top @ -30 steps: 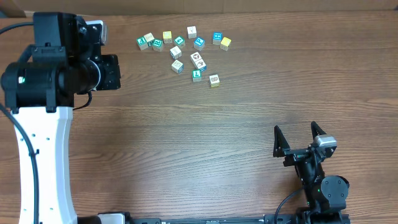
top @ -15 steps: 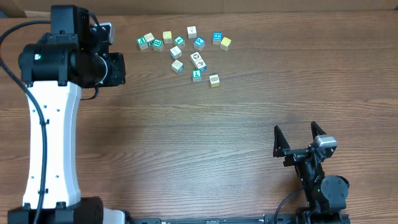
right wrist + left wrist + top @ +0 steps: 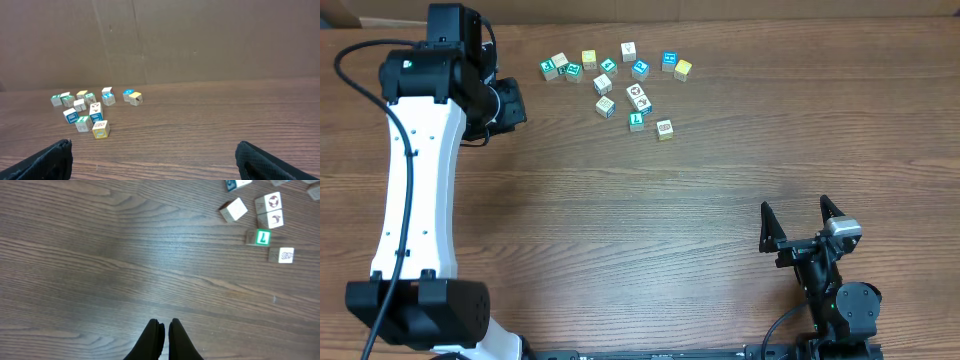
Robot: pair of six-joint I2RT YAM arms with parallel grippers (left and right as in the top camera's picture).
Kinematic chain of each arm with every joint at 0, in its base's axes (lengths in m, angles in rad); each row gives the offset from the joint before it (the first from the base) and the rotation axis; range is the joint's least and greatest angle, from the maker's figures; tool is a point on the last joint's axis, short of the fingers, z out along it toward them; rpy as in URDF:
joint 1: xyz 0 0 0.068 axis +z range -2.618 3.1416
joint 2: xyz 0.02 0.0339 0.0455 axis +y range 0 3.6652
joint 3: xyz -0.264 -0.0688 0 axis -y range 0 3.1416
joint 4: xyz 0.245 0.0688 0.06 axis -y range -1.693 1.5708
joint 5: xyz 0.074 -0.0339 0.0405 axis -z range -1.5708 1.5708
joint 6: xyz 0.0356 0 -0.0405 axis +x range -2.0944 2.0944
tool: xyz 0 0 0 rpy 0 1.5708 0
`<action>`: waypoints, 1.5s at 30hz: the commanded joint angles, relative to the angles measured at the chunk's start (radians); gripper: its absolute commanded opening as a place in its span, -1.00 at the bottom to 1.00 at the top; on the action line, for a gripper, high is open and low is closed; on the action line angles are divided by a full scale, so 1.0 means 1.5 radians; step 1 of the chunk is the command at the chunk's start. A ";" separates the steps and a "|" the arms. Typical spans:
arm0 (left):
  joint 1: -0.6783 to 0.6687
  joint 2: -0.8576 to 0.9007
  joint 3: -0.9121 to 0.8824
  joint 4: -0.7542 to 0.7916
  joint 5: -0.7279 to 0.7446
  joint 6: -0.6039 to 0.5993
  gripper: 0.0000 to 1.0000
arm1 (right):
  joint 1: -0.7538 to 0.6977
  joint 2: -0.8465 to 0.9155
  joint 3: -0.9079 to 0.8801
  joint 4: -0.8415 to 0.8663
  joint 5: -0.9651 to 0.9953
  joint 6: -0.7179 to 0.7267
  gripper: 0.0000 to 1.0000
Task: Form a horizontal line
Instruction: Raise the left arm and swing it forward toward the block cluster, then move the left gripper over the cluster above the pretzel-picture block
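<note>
Several small picture blocks [image 3: 620,80] lie scattered at the back middle of the table, some in a rough row and some below it. They show in the right wrist view [image 3: 92,110] and a few in the left wrist view [image 3: 260,222]. My left gripper [image 3: 164,325] is shut and empty, high over bare wood left of the blocks; in the overhead view the arm head [image 3: 505,100] hides its fingers. My right gripper [image 3: 800,215] is open and empty at the front right, far from the blocks.
The wooden table [image 3: 670,200] runs to a cardboard wall [image 3: 175,40] at the back. The left arm's white link [image 3: 415,180] stretches over the left side of the table.
The left arm has extended and swung toward the back, its head moving down, still left of the blocks. The right arm and the blocks have not moved.
</note>
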 commanded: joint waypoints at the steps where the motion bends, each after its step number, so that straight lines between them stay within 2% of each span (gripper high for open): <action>1: -0.003 0.020 0.015 0.006 -0.014 -0.019 -0.91 | -0.002 -0.007 -0.007 0.003 -0.004 -0.003 1.00; 7: -0.003 0.048 0.015 0.016 -0.014 -0.019 -0.77 | -0.002 -0.007 -0.007 0.003 -0.004 -0.003 1.00; 10: -0.003 0.051 0.015 0.018 -0.014 -0.018 -0.48 | -0.002 -0.007 -0.007 0.003 -0.004 -0.003 1.00; 12: -0.003 0.051 0.015 0.019 -0.014 -0.018 -0.36 | -0.002 -0.007 -0.007 0.003 -0.004 -0.003 1.00; 14: -0.003 0.051 0.015 0.021 -0.014 -0.018 0.07 | -0.002 -0.007 -0.007 0.003 -0.004 -0.003 1.00; 23: -0.003 0.052 0.015 0.033 -0.014 -0.018 0.47 | -0.002 -0.007 -0.007 0.003 -0.004 -0.003 1.00; 26: -0.003 0.052 0.015 0.034 -0.014 -0.018 0.70 | -0.002 -0.007 -0.007 0.003 -0.004 -0.003 1.00; 37: -0.003 0.052 0.015 0.057 -0.014 -0.026 0.90 | -0.002 -0.007 -0.007 0.003 -0.004 -0.003 1.00; 40: -0.003 0.052 0.015 0.076 -0.014 -0.039 0.86 | -0.002 -0.007 -0.007 0.003 -0.004 -0.003 1.00; 41: -0.003 0.052 0.015 0.082 -0.014 -0.041 0.81 | -0.002 -0.007 -0.007 0.003 -0.004 -0.003 1.00; 42: -0.003 0.052 0.015 0.087 -0.014 -0.041 0.67 | -0.002 -0.007 -0.007 0.003 -0.004 -0.003 1.00; 43: -0.003 0.052 0.015 0.093 -0.014 -0.041 0.37 | -0.002 -0.007 -0.007 0.003 -0.004 -0.003 1.00; 45: -0.003 0.052 0.015 0.100 -0.014 -0.041 -0.73 | -0.002 -0.007 -0.007 0.003 -0.004 -0.003 1.00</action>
